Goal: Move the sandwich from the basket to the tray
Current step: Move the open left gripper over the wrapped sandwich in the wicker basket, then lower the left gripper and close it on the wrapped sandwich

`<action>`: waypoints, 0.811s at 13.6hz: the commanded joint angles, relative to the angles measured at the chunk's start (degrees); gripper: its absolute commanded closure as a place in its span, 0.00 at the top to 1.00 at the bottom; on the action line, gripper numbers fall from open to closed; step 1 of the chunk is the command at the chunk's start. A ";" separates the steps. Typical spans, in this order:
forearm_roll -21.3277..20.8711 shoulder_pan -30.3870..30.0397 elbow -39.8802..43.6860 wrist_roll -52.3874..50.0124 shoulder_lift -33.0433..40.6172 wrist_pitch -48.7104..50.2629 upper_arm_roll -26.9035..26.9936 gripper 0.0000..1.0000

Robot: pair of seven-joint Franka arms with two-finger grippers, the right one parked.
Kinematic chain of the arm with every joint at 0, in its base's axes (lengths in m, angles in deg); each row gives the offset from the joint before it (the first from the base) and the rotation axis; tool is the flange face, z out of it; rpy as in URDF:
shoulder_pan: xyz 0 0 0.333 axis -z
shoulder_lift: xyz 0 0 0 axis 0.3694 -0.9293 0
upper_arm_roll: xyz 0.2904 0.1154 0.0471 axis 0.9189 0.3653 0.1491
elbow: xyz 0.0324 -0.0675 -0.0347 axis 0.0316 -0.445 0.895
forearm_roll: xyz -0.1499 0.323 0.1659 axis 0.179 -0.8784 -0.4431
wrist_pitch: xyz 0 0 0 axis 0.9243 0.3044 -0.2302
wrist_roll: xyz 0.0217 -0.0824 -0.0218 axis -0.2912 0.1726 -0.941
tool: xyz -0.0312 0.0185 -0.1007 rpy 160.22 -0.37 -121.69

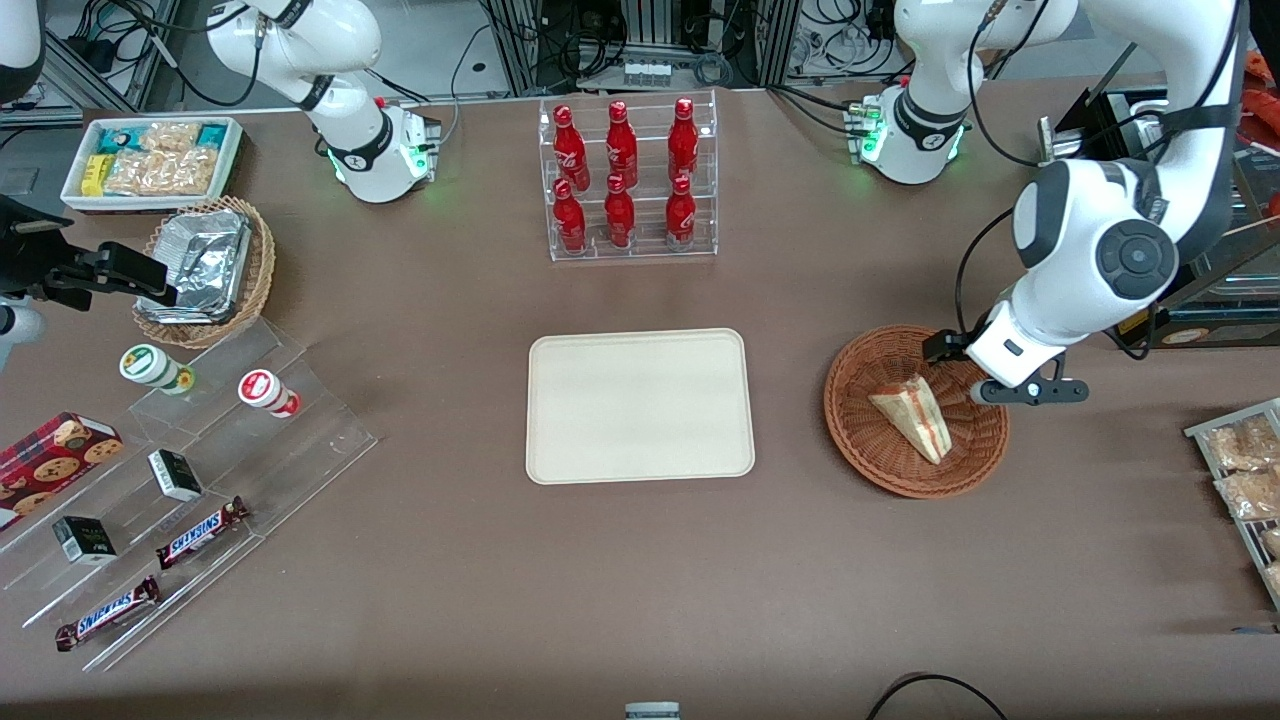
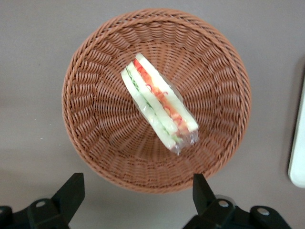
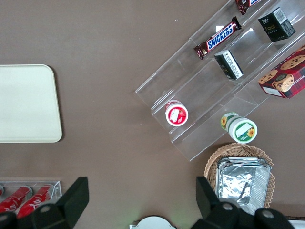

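Sandwich [image 2: 159, 101] lying in basket [image 1: 860, 440], untouched. Gripper [image 2: 138, 195] poised above the basket's rim, fingers [image 2: 71, 191] spread wide, grasping nothing. Tray [image 1: 640, 406] bare on tabletop [image 1: 640, 580], beside the basket, toward the parked arm's end.

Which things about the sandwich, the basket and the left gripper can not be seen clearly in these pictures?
- Gripper: above the basket; the wrist view shows only part of it.
- Sandwich: its underside is hidden, since it lies in the basket.
- Tray: the wrist view's edge cuts it off; the front view shows it whole.
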 commanded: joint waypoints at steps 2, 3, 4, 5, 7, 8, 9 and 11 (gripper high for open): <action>-0.10 2.35 -2.88 -14.38 0.95 -5.78 0.11 1.00; -0.10 2.53 -2.79 -18.34 0.07 -7.02 0.11 1.00; -0.10 3.06 -2.88 -21.77 -0.54 -8.33 0.11 1.00; -0.10 3.58 -2.88 -24.85 -1.07 -9.48 0.11 1.00; -0.19 3.68 -2.88 -29.87 -2.13 -10.62 0.11 1.00; -0.19 3.59 -3.05 -33.29 -2.48 -11.59 0.11 1.00; -0.19 3.59 -2.97 -37.67 -3.35 -12.64 0.20 1.00; -0.19 3.59 -2.97 -46.47 -5.11 -14.93 0.20 1.00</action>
